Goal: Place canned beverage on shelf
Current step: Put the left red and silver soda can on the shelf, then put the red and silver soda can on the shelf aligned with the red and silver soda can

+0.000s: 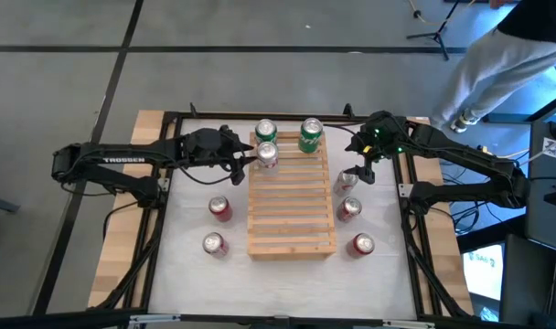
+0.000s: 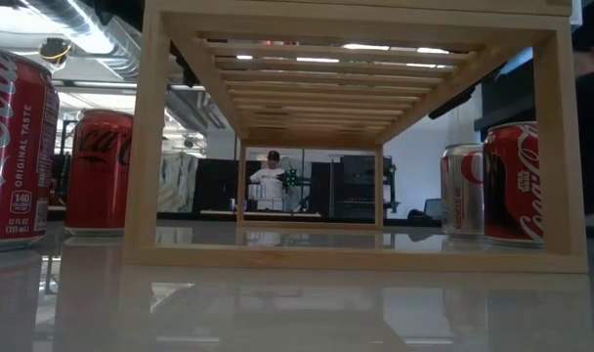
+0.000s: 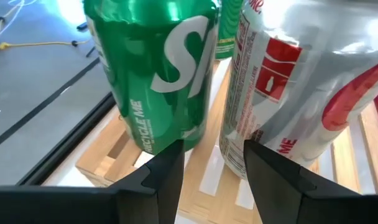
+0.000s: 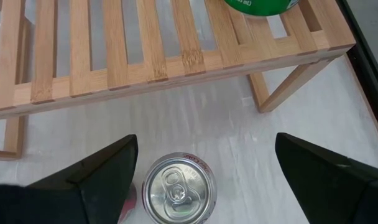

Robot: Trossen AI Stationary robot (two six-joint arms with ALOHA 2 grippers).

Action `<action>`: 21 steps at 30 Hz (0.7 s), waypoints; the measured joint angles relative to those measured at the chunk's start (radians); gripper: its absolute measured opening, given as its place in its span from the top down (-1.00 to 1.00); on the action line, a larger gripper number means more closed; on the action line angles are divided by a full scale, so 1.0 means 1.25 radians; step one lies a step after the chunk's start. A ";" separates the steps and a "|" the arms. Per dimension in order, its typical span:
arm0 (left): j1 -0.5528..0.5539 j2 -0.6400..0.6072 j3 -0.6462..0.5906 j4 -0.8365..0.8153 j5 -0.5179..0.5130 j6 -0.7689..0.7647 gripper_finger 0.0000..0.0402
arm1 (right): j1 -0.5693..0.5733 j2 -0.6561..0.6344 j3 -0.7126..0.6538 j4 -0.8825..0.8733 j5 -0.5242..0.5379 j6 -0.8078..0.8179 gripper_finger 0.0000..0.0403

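Note:
The shelf (image 1: pixel 292 206), a pale slatted rack, stands mid-table on its legs; it also shows in the low view (image 2: pixel 351 256). Two green cans (image 1: pixel 265 131) (image 1: pixel 311 134) and a silver-and-red can (image 1: pixel 268 155) stand upright at its far end. My left gripper (image 1: pixel 249 157) is at the shelf's far left side, slightly open, its fingertips (image 3: pixel 170 171) just before the green can (image 3: pixel 158 68) and the silver-and-red can (image 3: pixel 301 93). My right gripper (image 4: pixel 206 140) hangs wide open above another silver can (image 4: pixel 179 190) (image 1: pixel 345 181), which stands on the table right of the shelf. My left gripper holds nothing between its fingers. One finger (image 3: pixel 270 174) lies in front of the lower side of the silver-and-red can (image 3: pixel 235 158); I cannot tell whether it touches.
Red cans stand on the table left of the shelf (image 1: pixel 220 208) (image 1: pixel 213 244) and right of it (image 1: pixel 349 208) (image 1: pixel 361 245). A person's legs (image 1: pixel 497 64) show beyond the table's far right corner. The shelf's near slats are bare.

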 joint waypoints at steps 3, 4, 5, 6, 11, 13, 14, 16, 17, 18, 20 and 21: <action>0.000 0.000 0.000 -0.001 -0.003 0.000 0.19 | 0.000 0.000 0.000 0.000 0.000 0.000 -0.87; 0.000 0.000 0.000 -0.003 -0.008 0.000 0.19 | 0.000 0.000 0.000 0.000 0.000 0.000 -0.87; 0.000 0.000 0.000 -0.006 -0.016 0.000 0.19 | 0.000 0.000 0.000 0.000 0.000 0.000 -0.87; 0.000 0.000 0.000 -0.008 -0.027 0.000 0.19 | 0.000 0.000 0.000 0.000 0.000 0.000 -0.87; 0.000 -0.011 0.000 -0.017 -0.051 0.025 0.19 | 0.000 0.000 0.000 0.000 0.000 0.000 -0.87; 0.000 -0.026 0.000 -0.025 -0.051 0.045 0.19 | 0.000 0.000 0.001 -0.003 0.000 0.000 -0.87; 0.000 -0.038 0.000 -0.035 -0.051 0.051 0.19 | 0.000 0.000 0.003 -0.009 0.000 0.000 -0.87; 0.000 -0.061 0.000 -0.053 -0.051 0.064 0.19 | 0.000 0.000 0.010 -0.024 0.000 0.000 -0.87; 0.000 -0.074 0.000 -0.066 -0.050 0.067 0.19 | 0.000 0.000 0.014 -0.033 0.000 0.000 -0.87; 0.000 -0.090 0.000 -0.079 -0.050 0.069 0.19 | 0.000 0.000 0.018 -0.046 0.000 0.000 -0.87; 0.000 -0.117 0.000 -0.098 -0.050 0.069 0.19 | 0.000 0.000 0.021 -0.067 -0.002 0.000 -0.87; 0.000 -0.129 0.000 -0.108 -0.049 0.068 0.19 | 0.000 0.000 0.021 -0.073 -0.002 0.000 -0.87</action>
